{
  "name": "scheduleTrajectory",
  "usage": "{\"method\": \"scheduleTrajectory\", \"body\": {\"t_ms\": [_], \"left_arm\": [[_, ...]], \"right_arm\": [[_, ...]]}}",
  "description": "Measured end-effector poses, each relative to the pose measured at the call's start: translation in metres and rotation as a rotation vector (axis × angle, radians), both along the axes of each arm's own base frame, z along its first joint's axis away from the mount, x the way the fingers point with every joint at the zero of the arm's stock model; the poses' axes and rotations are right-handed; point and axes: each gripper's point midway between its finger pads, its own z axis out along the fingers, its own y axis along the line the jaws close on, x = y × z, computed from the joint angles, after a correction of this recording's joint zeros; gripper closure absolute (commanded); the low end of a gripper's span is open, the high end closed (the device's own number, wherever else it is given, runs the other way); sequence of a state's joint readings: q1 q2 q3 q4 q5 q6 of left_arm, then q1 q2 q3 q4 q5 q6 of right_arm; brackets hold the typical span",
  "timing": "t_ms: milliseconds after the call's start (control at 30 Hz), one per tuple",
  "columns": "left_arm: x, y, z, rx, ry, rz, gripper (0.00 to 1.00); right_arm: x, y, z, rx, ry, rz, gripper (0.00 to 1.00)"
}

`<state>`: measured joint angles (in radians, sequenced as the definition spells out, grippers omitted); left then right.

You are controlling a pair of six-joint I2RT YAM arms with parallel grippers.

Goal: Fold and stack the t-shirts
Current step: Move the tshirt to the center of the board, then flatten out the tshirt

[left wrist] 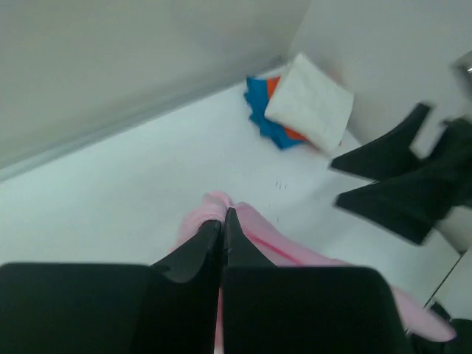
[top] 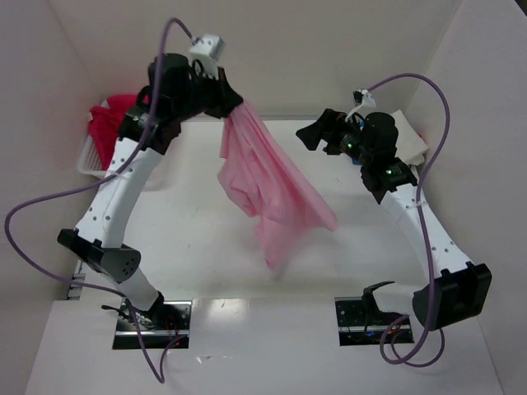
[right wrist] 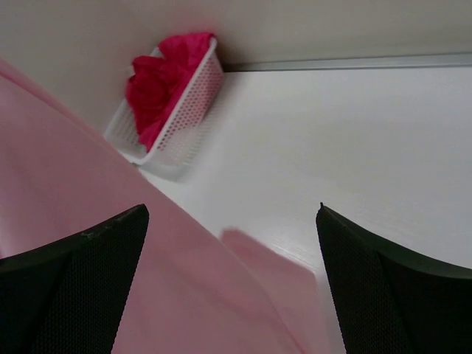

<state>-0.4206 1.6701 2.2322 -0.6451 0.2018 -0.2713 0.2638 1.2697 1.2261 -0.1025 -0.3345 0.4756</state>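
Observation:
My left gripper [top: 233, 111] is raised high at the back and shut on the top of a light pink t-shirt [top: 272, 185], which hangs down over the table. In the left wrist view the closed fingertips [left wrist: 223, 215] pinch pink cloth [left wrist: 295, 251]. My right gripper [top: 311, 134] is open and empty, held up to the right of the hanging shirt; its view shows pink cloth [right wrist: 133, 273] between and below the fingers. A magenta-red t-shirt [top: 109, 123] fills the basket. Folded white [left wrist: 310, 109], blue [left wrist: 259, 103] and orange [left wrist: 274, 85] t-shirts lie stacked at the back right.
A white lattice basket [top: 90, 160] stands at the back left by the wall, also in the right wrist view [right wrist: 184, 122]. White walls close in the table [top: 189, 239] on three sides. The folded stack [top: 409, 140] sits behind the right arm.

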Motion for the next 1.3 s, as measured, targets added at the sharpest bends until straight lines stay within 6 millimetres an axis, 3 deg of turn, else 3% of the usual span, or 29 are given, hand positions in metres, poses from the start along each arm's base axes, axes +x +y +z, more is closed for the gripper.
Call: {"method": "scheduleTrajectory", "body": {"t_ms": [100,133,167,233,267,333,367,500,767,833,1067,1167,1300], "left_arm": [[0.007,-0.006,-0.107,0.068,0.215,-0.005,1.0],[0.002,-0.005,-0.152,0.101,0.316,-0.002,0.98],[-0.001,-0.005,-0.179,0.118,0.377,0.0,0.91],[-0.014,-0.003,-0.235,0.168,0.506,-0.001,0.6],[-0.017,-0.001,-0.249,0.184,0.537,-0.001,0.3],[-0.024,0.002,-0.271,0.199,0.591,0.012,0.18],[-0.025,0.003,-0.278,0.209,0.604,0.023,0.11],[-0.022,0.011,-0.288,0.233,0.606,0.074,0.01],[-0.01,0.03,-0.292,0.276,0.566,0.192,0.01],[-0.01,0.035,-0.301,0.293,0.573,0.218,0.01],[-0.01,0.045,-0.339,0.334,0.65,0.266,0.01],[-0.007,0.049,-0.353,0.336,0.679,0.271,0.01],[-0.002,0.057,-0.363,0.324,0.708,0.279,0.01]], "right_arm": [[-0.01,-0.019,-0.007,-0.033,0.015,-0.087,0.0],[-0.015,-0.027,-0.008,-0.044,0.018,-0.117,0.0],[-0.02,-0.032,-0.008,-0.05,0.017,-0.136,0.0],[-0.028,-0.039,-0.005,-0.052,0.008,-0.157,0.0],[-0.031,-0.041,-0.006,-0.053,0.009,-0.163,0.0],[-0.034,-0.042,-0.01,-0.061,0.021,-0.163,0.0],[-0.035,-0.042,-0.017,-0.073,0.04,-0.161,0.0],[-0.032,-0.043,-0.048,-0.133,0.124,-0.15,0.0],[-0.044,-0.044,-0.15,-0.315,0.414,-0.134,0.0],[-0.045,-0.045,-0.17,-0.353,0.474,-0.152,0.0],[-0.044,-0.061,-0.267,-0.529,0.758,-0.216,0.0],[-0.044,-0.067,-0.288,-0.579,0.817,-0.237,0.03],[-0.035,-0.07,-0.296,-0.603,0.834,-0.255,0.09]]}}
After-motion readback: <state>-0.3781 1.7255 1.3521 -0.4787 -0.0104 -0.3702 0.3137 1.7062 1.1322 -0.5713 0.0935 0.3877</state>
